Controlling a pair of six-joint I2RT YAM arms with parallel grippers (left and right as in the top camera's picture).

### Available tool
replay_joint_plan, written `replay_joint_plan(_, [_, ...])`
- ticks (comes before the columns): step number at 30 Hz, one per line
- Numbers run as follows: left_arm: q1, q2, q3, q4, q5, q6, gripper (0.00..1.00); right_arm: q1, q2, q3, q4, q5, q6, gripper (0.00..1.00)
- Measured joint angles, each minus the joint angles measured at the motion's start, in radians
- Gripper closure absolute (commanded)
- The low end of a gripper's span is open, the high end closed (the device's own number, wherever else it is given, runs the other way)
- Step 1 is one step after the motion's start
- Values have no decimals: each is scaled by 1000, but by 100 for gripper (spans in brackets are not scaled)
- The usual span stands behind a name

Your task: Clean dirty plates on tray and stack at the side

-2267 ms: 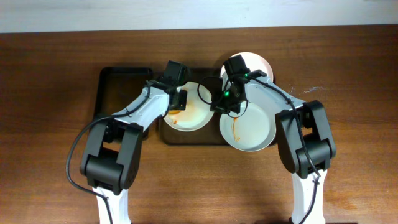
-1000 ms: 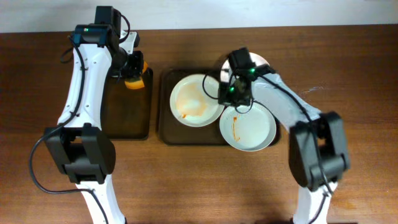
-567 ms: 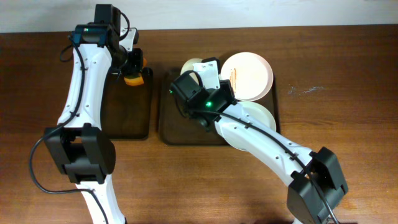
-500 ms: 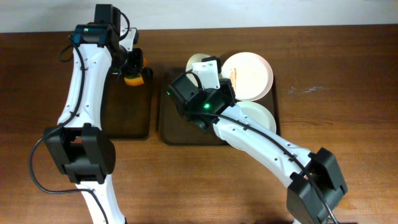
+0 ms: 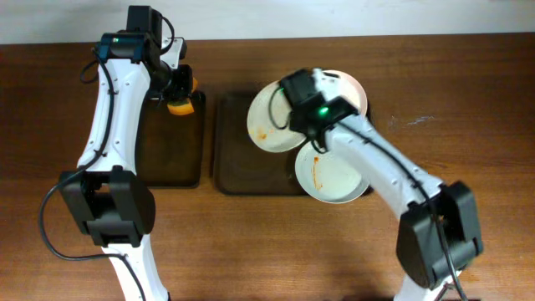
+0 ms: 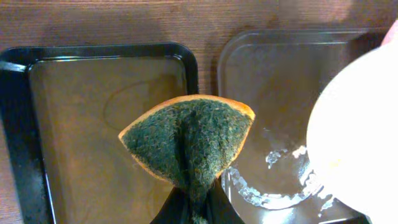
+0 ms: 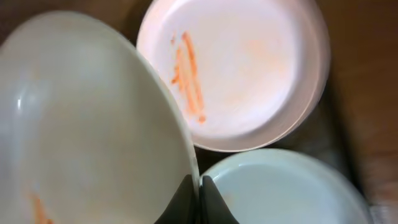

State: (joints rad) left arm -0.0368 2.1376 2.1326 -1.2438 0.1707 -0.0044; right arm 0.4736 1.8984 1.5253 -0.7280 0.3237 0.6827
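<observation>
Brown wood-grain table point(image 5: 468, 100) fills the overhead view, with two trays side by side at its middle: a narrow black tray point(image 5: 188, 159) on the left and the dark brown tray point(image 5: 230, 159) to its right.

The left gripper point(image 6: 189, 208) is held over the far end of the black tray, its fingers clenched on a sponge point(image 6: 186, 140). From overhead the sponge is only an orange blob. The left wrist view shows its dark green scouring face with an orange edge, and also a wet sheen and foamy residue on the brown tray's floor.

The right gripper point(image 7: 199, 198) is pinched tight on the rim of the held plate point(image 5: 266, 117). That plate is lifted and tilted over the far part of the brown tray, with small orange smears on its inner face.

The right wrist view shows the pinkish plate point(image 7: 249, 68) at the tray's far right, with orange streaks across it; overhead, the arm hides most of that plate.

A third plate point(image 5: 338, 171) lies at the tray's near right, overhanging the rim. Its red streak shows only from overhead, since the wrist camera catches just a clean edge.
</observation>
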Motion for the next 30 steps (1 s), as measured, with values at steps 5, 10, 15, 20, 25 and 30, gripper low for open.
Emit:
replay_joint_plan(5, [-2,0,-2,2,9,0,100,-32,85,-58,57,-281,79,63])
replay_joint_plan(10, [-3,0,-3,6,12,0,100,-27,89,-58,94,-369,25,38])
replay_joint_plan(15, [-3,0,-3,15,13,0,100,-93,93,-59,164,-525,-340,43])
replay_joint_plan(20, [-35,0,-4,42,12,0,100,-124,194,-58,192,-563,-449,52])
replay_joint_plan(25, [-87,0,-22,49,12,0,100,-124,233,-58,241,-591,-311,96])
replay_joint_plan(30, [-106,0,-218,127,13,-144,100,-124,233,-56,203,-545,5,96])
